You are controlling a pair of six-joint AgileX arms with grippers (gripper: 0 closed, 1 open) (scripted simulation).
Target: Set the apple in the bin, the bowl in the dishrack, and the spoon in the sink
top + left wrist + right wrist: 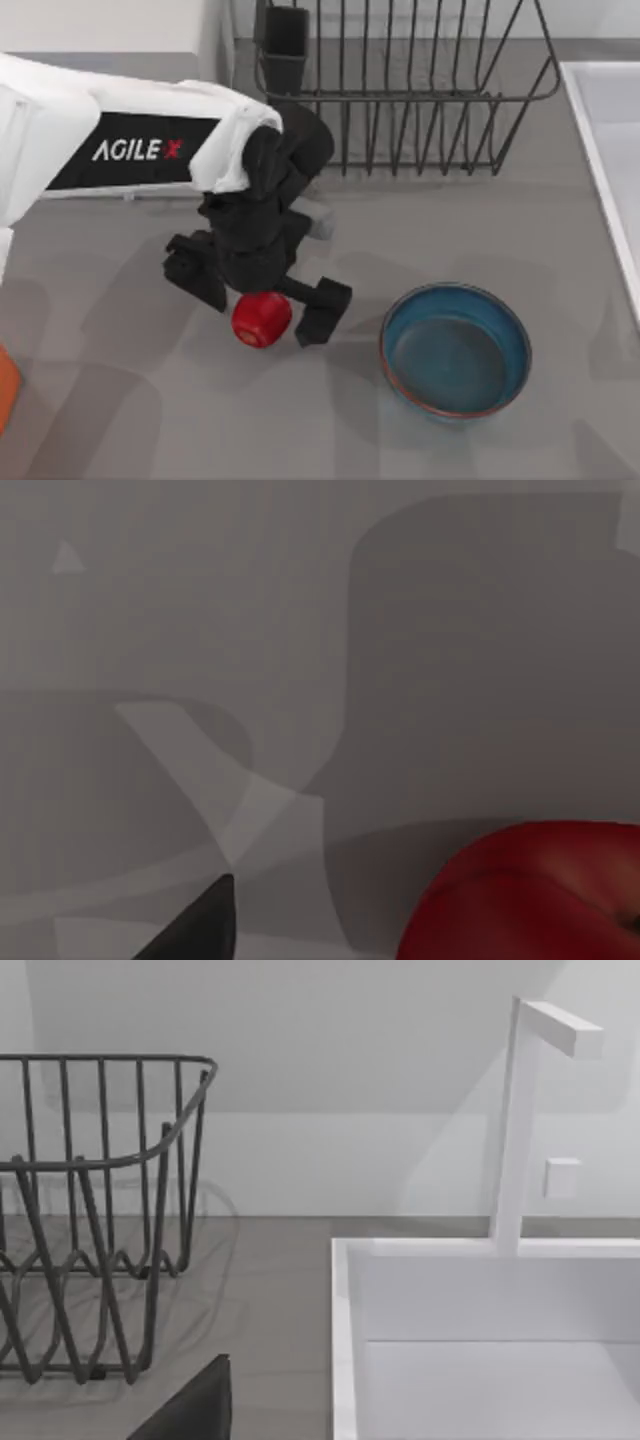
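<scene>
Left gripper (262, 296) sits w/ fingers spread wide around the apple (262, 319) on the table (120, 400), not clamped. Bowl (455, 350) rests on the table just right of it; dishrack (400, 90) and sink (612, 150) hold nothing visible. Judged: no item placed yet.

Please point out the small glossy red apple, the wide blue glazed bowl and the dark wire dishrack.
small glossy red apple (261, 319), top view, upper surface.
wide blue glazed bowl (455, 351), top view, inner floor.
dark wire dishrack (420, 98), top view, front rail.
</scene>
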